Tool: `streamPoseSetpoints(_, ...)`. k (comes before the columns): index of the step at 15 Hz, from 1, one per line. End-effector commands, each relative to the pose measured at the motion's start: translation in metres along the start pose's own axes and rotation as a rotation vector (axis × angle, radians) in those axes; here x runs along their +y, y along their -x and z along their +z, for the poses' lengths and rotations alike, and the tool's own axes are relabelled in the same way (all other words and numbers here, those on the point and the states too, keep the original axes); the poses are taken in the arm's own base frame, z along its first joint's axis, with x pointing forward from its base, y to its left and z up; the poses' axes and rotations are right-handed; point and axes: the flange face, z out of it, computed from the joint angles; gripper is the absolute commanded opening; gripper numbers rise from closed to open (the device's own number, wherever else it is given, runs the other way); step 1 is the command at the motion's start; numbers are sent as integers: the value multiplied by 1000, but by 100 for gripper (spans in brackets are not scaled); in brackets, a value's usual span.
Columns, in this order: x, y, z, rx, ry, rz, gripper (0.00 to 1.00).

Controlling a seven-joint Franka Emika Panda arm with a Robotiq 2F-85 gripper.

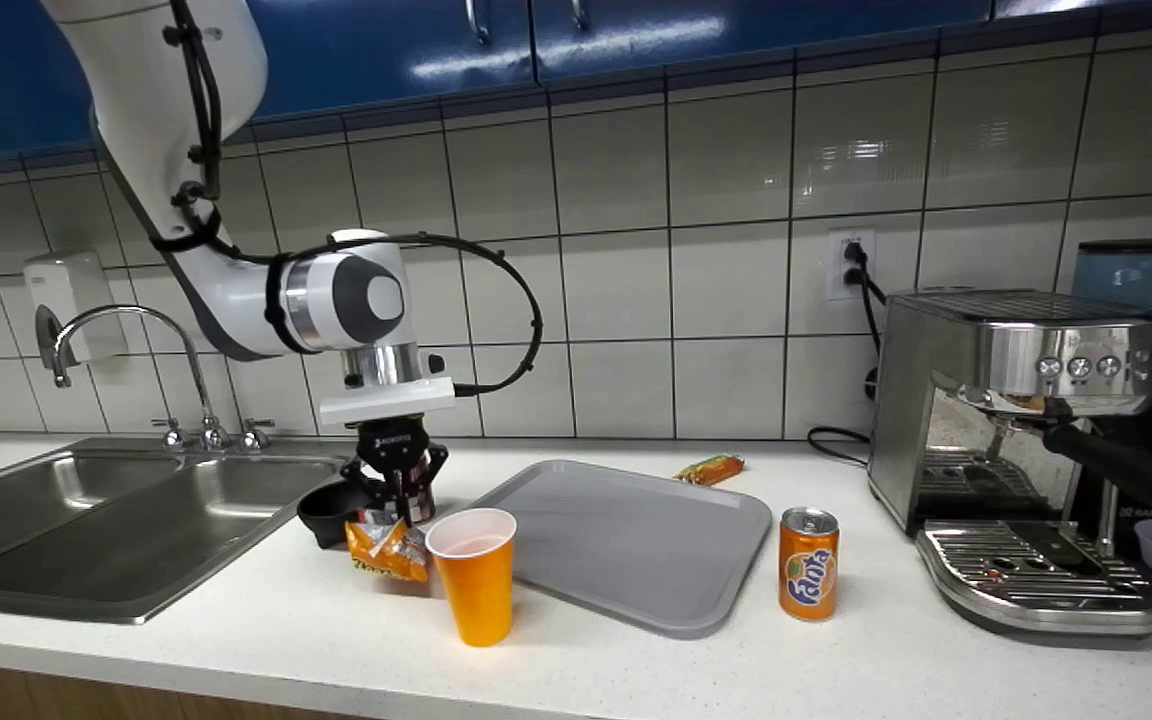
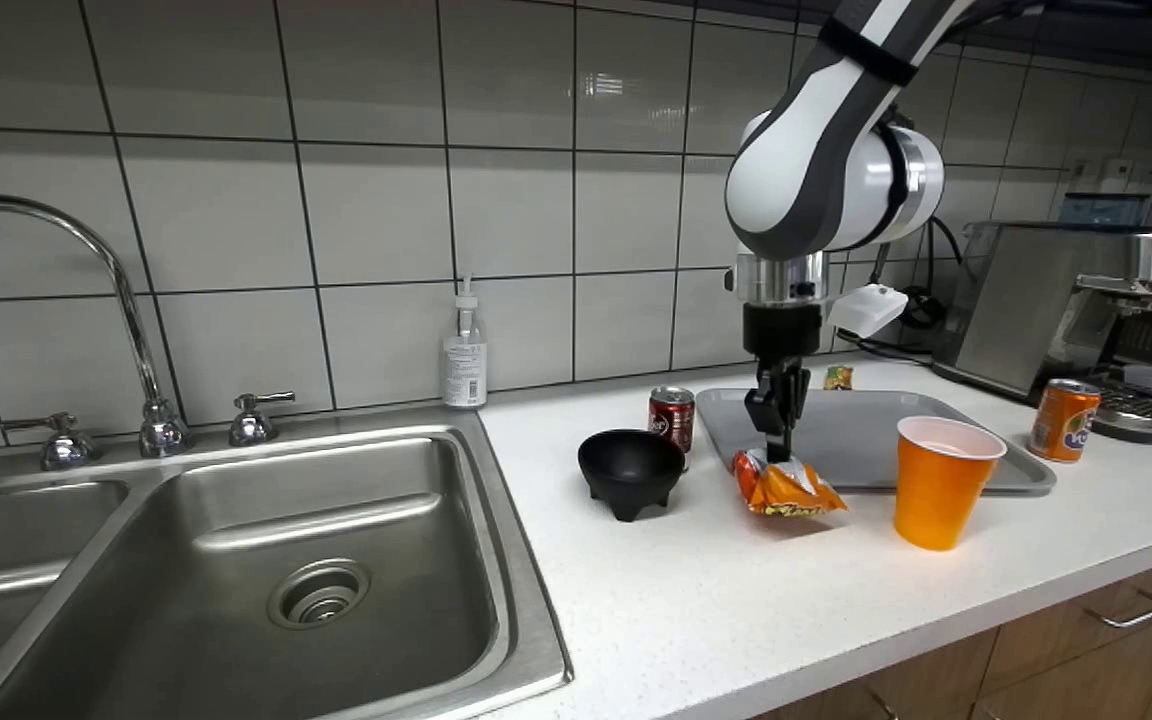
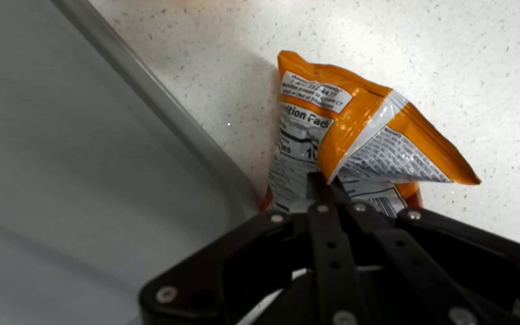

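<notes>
An orange snack bag (image 3: pixel 357 106) with white printed labels is pinched near its middle by my gripper (image 3: pixel 327 180), its foil folding up on both sides of the fingertips. In both exterior views the jaws point straight down, shut on the bag (image 2: pixel 794 492) at the counter. Whether the bag rests on the surface or hangs just above it, I cannot tell. The grey tray (image 3: pixel 84 149) lies close beside the bag. Near it stand an orange cup (image 1: pixel 476 590), a black footed bowl (image 2: pixel 631 470) and a dark red can (image 2: pixel 672 415), which the gripper partly hides in an exterior view.
A Fanta can (image 1: pixel 808 570) stands beyond the tray, with a small colourful wrapper (image 1: pixel 711 470) behind it. The coffee machine (image 1: pixel 1026 370) takes up one end of the counter. At the opposite end are the steel sink (image 2: pixel 526 570) and its faucet (image 2: pixel 116 270). Tiled wall runs behind.
</notes>
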Motion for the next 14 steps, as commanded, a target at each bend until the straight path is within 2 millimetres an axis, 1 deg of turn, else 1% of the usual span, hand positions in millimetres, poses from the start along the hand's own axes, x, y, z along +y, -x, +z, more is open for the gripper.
streamPoseSetpoints(1,0,2,-23,31,33,19,0)
streamPoseSetpoints(5,4,1,-36,55,51,32,0)
streamPoseSetpoints(8,9,-1,-42,69,65,42,0)
streamPoseSetpoints(12,22,-5,-44,84,80,59,0)
streamPoseSetpoints(14,32,-6,-45,89,87,70,0)
